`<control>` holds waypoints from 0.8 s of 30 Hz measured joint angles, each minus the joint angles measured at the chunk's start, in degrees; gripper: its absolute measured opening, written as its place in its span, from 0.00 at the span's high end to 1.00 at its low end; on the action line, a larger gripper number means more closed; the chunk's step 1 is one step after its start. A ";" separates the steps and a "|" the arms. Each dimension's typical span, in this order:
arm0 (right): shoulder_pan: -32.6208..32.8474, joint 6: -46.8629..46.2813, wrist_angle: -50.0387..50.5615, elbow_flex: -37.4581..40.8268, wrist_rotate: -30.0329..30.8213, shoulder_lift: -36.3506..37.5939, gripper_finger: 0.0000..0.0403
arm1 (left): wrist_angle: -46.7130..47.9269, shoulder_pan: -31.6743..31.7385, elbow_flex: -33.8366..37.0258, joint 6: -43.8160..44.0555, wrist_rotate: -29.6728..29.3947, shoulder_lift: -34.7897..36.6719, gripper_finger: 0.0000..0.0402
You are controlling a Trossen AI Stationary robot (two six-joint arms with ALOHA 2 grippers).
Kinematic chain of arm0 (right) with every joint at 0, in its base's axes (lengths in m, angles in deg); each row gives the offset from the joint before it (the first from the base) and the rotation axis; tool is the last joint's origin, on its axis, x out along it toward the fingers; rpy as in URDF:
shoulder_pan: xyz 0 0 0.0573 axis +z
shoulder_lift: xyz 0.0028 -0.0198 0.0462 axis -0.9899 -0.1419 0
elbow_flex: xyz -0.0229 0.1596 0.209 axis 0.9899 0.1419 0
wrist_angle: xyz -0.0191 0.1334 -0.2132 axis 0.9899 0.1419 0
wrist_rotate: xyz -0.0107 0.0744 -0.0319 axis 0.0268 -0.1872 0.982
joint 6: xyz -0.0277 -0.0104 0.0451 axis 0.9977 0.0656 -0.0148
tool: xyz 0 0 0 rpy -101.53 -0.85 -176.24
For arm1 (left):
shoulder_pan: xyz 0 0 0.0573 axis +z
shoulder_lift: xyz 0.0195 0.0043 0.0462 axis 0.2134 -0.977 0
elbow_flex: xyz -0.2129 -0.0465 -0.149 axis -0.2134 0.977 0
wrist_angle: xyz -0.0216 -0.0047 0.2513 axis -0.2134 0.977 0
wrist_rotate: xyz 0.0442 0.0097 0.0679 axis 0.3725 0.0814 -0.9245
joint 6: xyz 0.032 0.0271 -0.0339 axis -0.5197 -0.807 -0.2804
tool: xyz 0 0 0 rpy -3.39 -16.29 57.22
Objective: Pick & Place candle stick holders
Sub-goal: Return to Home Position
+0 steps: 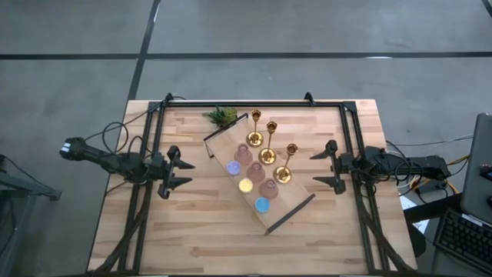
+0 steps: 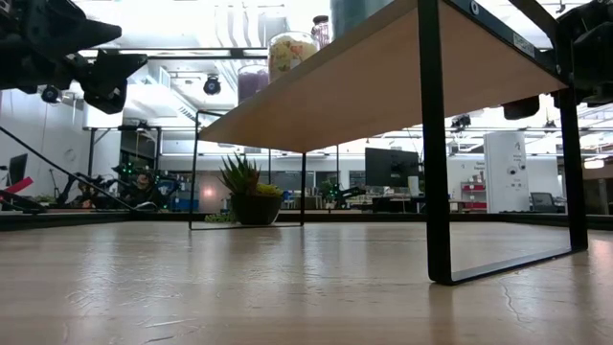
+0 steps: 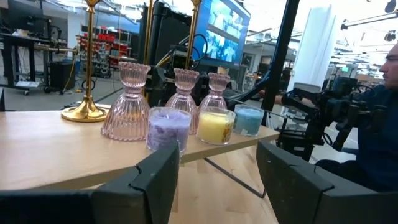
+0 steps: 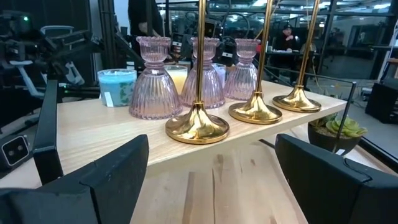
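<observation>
Three gold candlesticks (image 1: 267, 146) stand by their round bases on a raised wooden shelf (image 1: 288, 208) at the table's middle; they also show in the right wrist view (image 4: 198, 124). Three pink ribbed glass holders (image 1: 255, 171) stand in a row beside them, seen in the left wrist view (image 3: 127, 102). My left gripper (image 1: 183, 173) is open left of the shelf. My right gripper (image 1: 324, 168) is open right of it. Both are empty.
Purple (image 1: 233, 167), yellow (image 1: 246, 185) and blue (image 1: 262, 205) candles in small glasses stand on the shelf's left side. A green plant (image 1: 222, 116) sits at the far edge. The shelf has black metal legs (image 2: 433, 144). A person (image 3: 379, 118) is beyond the table.
</observation>
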 joint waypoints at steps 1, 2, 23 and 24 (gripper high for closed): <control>0.00 0.00 0.00 0.00 0.00 0.00 0.15 | 0.00 0.02 0.00 0.00 0.00 0.00 0.46; 0.00 0.00 0.00 0.00 0.00 0.00 0.15 | 0.00 0.00 0.01 0.00 0.00 0.00 0.46; 0.00 0.01 0.00 0.00 0.01 0.00 0.15 | 0.00 0.02 0.07 0.00 0.00 0.00 0.46; 0.00 0.00 0.00 0.00 0.00 0.00 0.15 | 0.00 0.01 0.07 0.01 0.00 0.00 0.46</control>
